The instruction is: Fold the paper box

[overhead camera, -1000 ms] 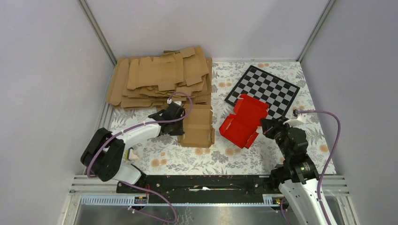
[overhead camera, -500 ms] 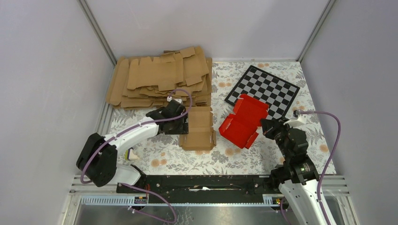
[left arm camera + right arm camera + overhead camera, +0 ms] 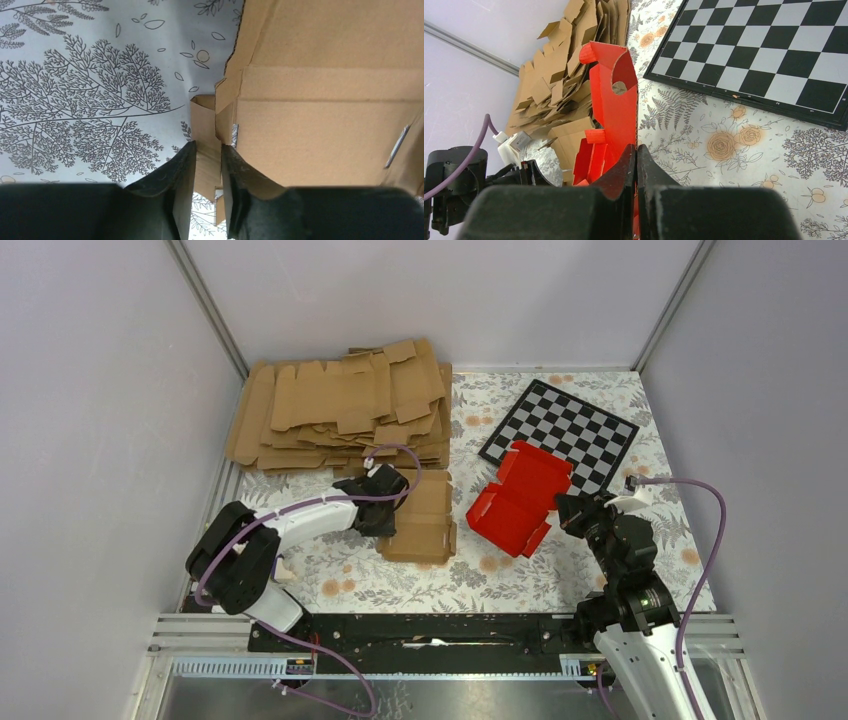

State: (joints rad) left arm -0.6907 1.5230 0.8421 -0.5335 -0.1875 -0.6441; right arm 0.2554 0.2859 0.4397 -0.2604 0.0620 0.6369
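Your right gripper (image 3: 636,148): fingers pressed nearly together on a thin edge of the paper box (image 3: 616,102). The card below the pinch is hidden behind the finger bodies. From above, the wrist covers the fingertips and the pinch point cannot be made out.

The paper box is red and part-folded, with panels standing up. It sits right of centre on the flowered table cover (image 3: 440,575). Its far end lies over or against the near-left edge of the checkered board (image 3: 565,430); you cannot tell whether they touch.

Your left gripper (image 3: 208,148): fingers set narrow, closing on a small side flap of a loose brown cardboard blank (image 3: 428,520). The flap's lower end disappears between the fingers. The blank runs off the top and right of the wrist view. From above, the wrist covers the blank's left edge.

The blank lies between the two arms, just left of the paper box and apart from it. Its far end meets a pile of brown blanks (image 3: 330,405) at far left; any overlap is unclear.
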